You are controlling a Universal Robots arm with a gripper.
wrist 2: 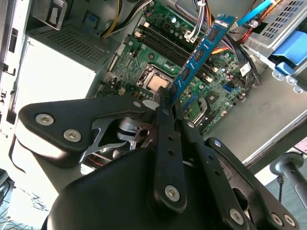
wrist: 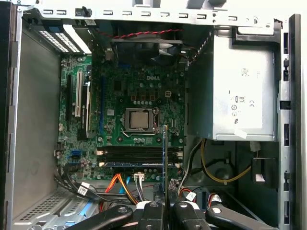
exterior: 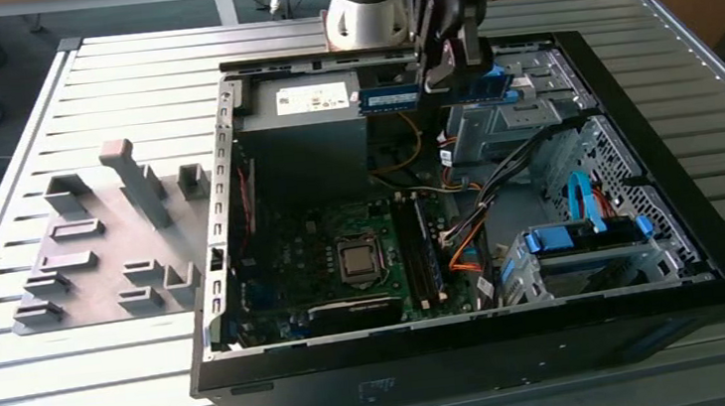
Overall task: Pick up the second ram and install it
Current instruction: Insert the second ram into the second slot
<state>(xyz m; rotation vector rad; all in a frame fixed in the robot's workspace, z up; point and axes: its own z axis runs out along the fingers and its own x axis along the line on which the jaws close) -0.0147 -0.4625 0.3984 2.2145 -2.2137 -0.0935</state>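
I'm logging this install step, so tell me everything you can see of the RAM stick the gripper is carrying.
The second ram is a thin, long blue circuit-board stick with dark chips in a row and a small white label near its far end. The gripper pinches it near the middle between its fingers, and nothing else touches it. It hangs in the air above the open computer case, over the motherboard, not yet seated in a slot.

Arm comes in from the far edge of the exterior view, wrist pointing down. End effector (exterior: 453, 67) hangs high, clear of everything below. Fingers (wrist 2: 165, 124) closed tight, pinching the second ram (wrist 2: 199, 55) near its middle; stick juts out beyond the fingertips.
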